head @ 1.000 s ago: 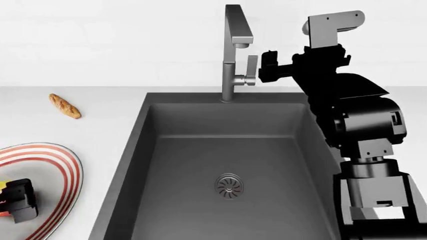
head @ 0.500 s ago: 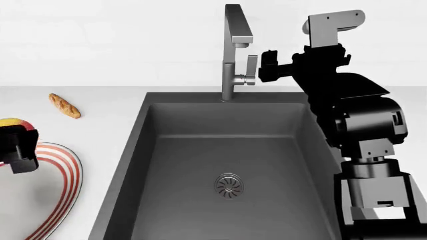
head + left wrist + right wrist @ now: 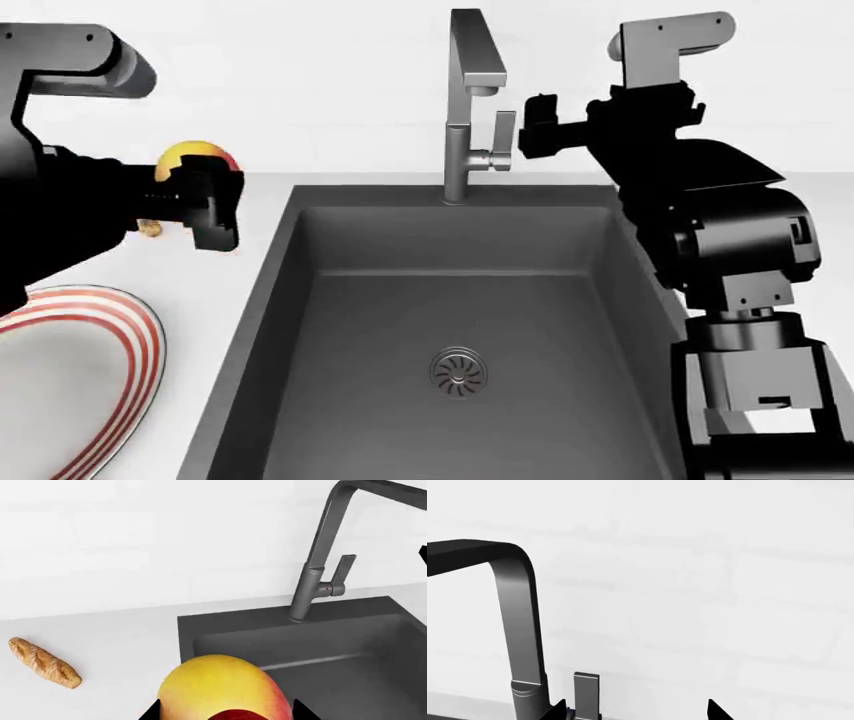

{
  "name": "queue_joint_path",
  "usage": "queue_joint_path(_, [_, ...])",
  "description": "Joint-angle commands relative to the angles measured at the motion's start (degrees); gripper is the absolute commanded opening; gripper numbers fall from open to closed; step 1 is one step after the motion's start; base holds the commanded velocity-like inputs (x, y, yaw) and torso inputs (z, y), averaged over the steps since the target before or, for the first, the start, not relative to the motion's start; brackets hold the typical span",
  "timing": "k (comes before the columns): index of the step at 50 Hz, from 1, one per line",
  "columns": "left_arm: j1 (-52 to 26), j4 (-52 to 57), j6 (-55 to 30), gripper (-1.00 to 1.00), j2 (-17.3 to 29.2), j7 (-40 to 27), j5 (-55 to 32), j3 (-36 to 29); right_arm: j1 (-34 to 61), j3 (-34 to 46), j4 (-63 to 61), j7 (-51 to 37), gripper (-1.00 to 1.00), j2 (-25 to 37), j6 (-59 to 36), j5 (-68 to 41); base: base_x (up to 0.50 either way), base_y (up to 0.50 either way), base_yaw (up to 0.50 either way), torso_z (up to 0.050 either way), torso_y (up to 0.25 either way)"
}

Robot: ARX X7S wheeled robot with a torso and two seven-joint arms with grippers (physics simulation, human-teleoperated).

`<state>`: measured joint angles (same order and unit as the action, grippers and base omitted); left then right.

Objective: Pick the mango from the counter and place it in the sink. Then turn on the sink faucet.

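Your left gripper (image 3: 207, 205) is clamping its jaws on the mango (image 3: 196, 160): in the left wrist view the two black finger tips (image 3: 152, 712) are flanking the fruit (image 3: 223, 687) on either side. You are holding the mango in the air, clear of the counter (image 3: 260, 190), beside the sink's (image 3: 454, 300) left rim near its back left corner. The fruit's yellow side is facing the camera, with a red blush low on it.

Your right gripper (image 3: 537, 128) is hovering just beside the faucet's (image 3: 467, 110) side lever (image 3: 502, 135), at the back edge of the sink. Its jaws are standing apart: the right wrist view is showing the two tips (image 3: 715, 711) spread, with the lever (image 3: 586, 695) just inside the left one. Whether they are touching it cannot be told.

Outward from the left gripper, a bread piece (image 3: 44, 662) is lying on the counter toward its back left, mostly hidden behind the arm in the head view. A red-striped plate (image 3: 80, 370) is sitting near the counter's front left edge. The drain (image 3: 458, 371) is showing in the basin floor.
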<state>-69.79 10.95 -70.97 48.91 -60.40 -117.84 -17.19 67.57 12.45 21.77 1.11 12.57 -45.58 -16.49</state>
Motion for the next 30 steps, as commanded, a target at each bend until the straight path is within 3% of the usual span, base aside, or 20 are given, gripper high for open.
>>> queue_joint_path(1, [-6.4, -4.0, 1.2, -1.0, -10.3, -0.3, 1.1, -7.6, 0.7, 0.1, 0.6, -0.1, 1.0, -0.2, 0.4, -0.1, 0.0, 0.0, 0.0, 0.0, 0.0])
queue_joint_path(7, [-6.1, -5.4, 2.1, -1.0, -14.0, 0.3, 1.3, -9.4, 1.0, 0.2, 1.3, -0.1, 1.0, -0.2, 0.8, -0.2, 0.0, 0.0, 0.0, 0.0, 0.002])
queue_joint_path(18, [-4.6, -9.9, 2.4, -1.0, -21.6, 4.7, 9.0, -13.9, 1.1, 0.2, 0.9, -0.3, 1.0, 0.0, 0.6, -0.5, 0.0, 0.0, 0.0, 0.0, 0.0])
queue_joint_path(30, [-1.7, -10.2, 3.0, -1.0, -26.2, 5.5, 11.7, -17.6, 1.2, 0.6, 1.4, -0.3, 1.0, 0.1, 0.8, -0.5, 0.0, 0.0, 0.0, 0.0, 0.001])
